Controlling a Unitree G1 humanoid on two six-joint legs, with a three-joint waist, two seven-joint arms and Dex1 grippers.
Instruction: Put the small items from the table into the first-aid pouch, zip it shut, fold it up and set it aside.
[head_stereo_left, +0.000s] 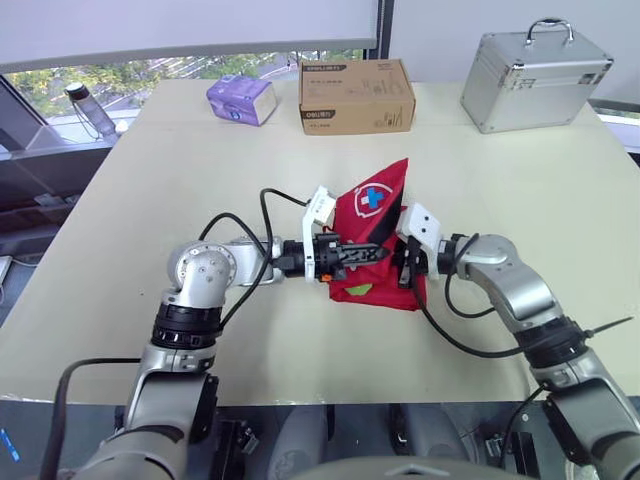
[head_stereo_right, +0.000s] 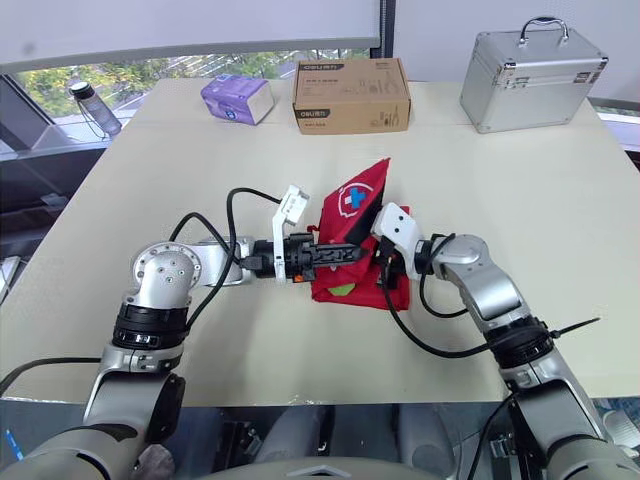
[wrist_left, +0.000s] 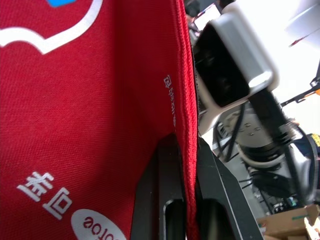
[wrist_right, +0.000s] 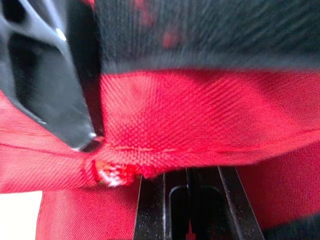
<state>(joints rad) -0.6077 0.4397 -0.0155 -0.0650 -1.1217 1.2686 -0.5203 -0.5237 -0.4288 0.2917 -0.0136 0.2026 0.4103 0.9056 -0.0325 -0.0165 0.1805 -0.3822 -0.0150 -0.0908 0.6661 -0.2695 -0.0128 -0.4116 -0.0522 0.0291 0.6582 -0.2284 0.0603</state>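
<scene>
We see the red pouch (head_stereo_left: 370, 205) mid-counter (head_stereo_left: 180, 170), standing up btwn both tools: left tool (head_stereo_left: 383, 250) clamped on a fabric edge, right tool (head_stereo_left: 406, 268) gripping its right side.

This looks like an office or test room: 1 big beige table (head_stereo_left: 560, 200) stands by a window (head_stereo_left: 50, 80) with trees outside. At its far edge sit a cardboard box (head_stereo_left: 356, 96), an aluminium case (head_stereo_left: 533, 82) and a purple tissue pack (head_stereo_left: 241, 99).
</scene>
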